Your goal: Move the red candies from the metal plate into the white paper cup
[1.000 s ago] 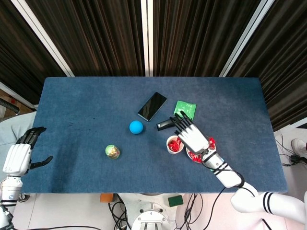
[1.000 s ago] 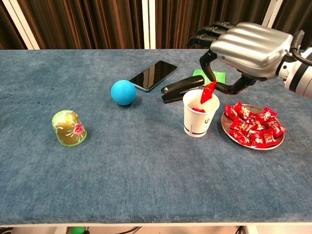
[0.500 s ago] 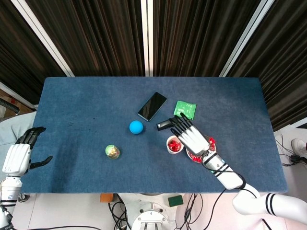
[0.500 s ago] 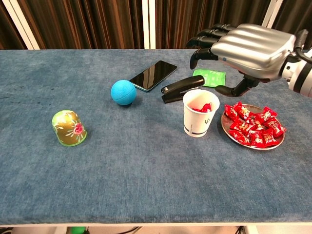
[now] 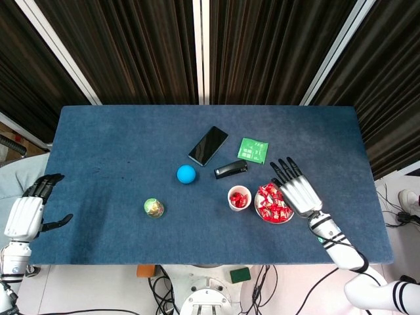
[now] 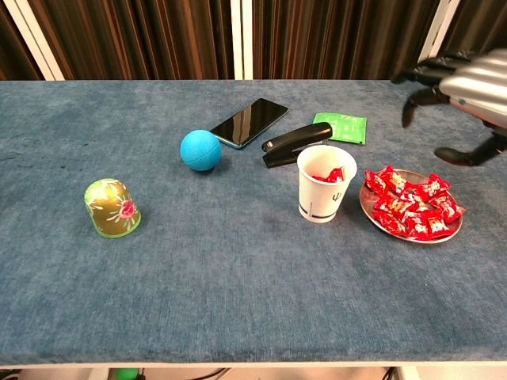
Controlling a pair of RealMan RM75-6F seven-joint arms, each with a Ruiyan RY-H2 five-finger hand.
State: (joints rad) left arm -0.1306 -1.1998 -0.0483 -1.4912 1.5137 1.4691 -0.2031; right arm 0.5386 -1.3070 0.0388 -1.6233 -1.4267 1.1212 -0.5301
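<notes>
Covering most of both views, the blue counter (image 5: 118, 144) carries the same spread of things as a second ago; what has changed is the right robot hand (image 5: 298, 190). A second ago it hung over the white paper cup (image 6: 325, 184) with a red candy pinched in its fingers; half a second ago the fingers had spread and the candy lay in the cup. Now it has drawn back to the right and hovers just beside the far right edge of the metal plate (image 6: 372, 215), empty, palm down, fingers apart and slightly curled. In the chest view it shows only at the right border (image 6: 467, 87).

Off the counter's left edge, the left robot hand (image 5: 26, 213) has not shifted; it holds nothing, its fingers loosely spread.

The black smartphone (image 5: 208, 145) lies flat toward the back, a black stapler (image 6: 296, 144) just behind the cup, and a green packet (image 5: 252, 150) beside the stapler. The blue ball (image 6: 200, 150) sits left of the stapler, and a green-and-gold domed ornament (image 6: 112, 207) stands well apart at front left. None of these has moved.

The cup stands upright just left of the plate with red candies in the cup (image 6: 326, 175) showing at its mouth. A heap of red candies (image 6: 412, 203) fills the plate.
</notes>
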